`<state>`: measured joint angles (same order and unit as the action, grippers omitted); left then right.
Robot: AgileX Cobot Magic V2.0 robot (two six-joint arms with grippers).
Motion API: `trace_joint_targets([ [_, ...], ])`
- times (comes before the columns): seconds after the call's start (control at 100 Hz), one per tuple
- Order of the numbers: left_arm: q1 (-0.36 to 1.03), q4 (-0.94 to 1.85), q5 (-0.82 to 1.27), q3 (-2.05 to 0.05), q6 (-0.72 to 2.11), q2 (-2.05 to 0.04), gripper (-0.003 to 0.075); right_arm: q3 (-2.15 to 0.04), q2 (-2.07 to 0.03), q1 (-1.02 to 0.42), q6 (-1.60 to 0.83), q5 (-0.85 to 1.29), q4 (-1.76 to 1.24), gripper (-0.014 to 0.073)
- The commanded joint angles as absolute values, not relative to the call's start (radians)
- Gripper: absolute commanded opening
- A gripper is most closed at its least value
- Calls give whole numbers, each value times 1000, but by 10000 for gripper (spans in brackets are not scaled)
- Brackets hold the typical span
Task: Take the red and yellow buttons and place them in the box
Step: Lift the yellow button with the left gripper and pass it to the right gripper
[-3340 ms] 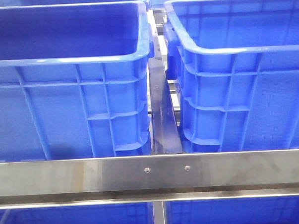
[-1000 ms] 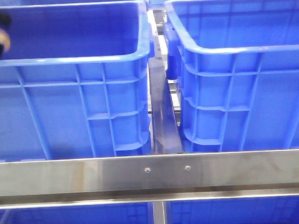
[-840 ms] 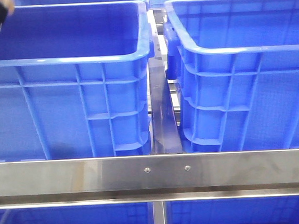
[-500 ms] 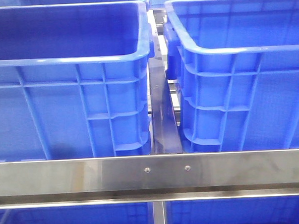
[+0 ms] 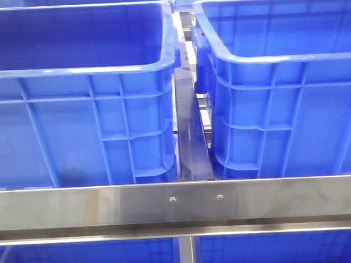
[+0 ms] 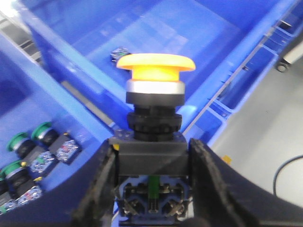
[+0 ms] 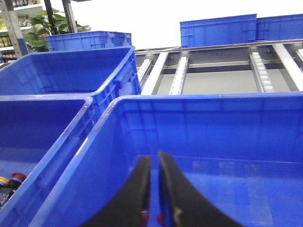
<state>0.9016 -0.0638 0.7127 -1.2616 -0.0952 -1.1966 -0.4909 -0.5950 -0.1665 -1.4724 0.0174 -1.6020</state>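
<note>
Gone from front view since ~1 s ago: dark gripper shape w/ orange bit at far left over left crate (image 5: 79, 71); now just both crates, right crate (image 5: 277, 63), steel rail (image 5: 178, 204). Left gripper (image 6: 151, 179) clamped on black body of yellow button (image 6: 155, 64), domed top pointing away from fingers, held over blue bin interior w/ green buttons (image 6: 28, 142) lying in adjoining bin. Right gripper (image 7: 154, 189) hanging above blue crate (image 7: 199, 142), fingers nearly touching, nothing held; red button (image 7: 18, 177) in neighbouring crate.
</note>
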Motion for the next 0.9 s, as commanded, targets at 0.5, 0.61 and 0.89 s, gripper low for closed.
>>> trace_joint_targets([
  [0.5,913,-64,641,-1290,-94,-1176,-19,-544,-626,-164,-1349,461,-1920,593],
  [0.61,913,-64,641,-1290,-94,-1176,-19,-578,-701,-164,-1255,603,-1920,593],
  [0.89,913,-62,641,-1290,-94,-1176,-19,-702,-957,-164,-1120,913,-1920,593],
])
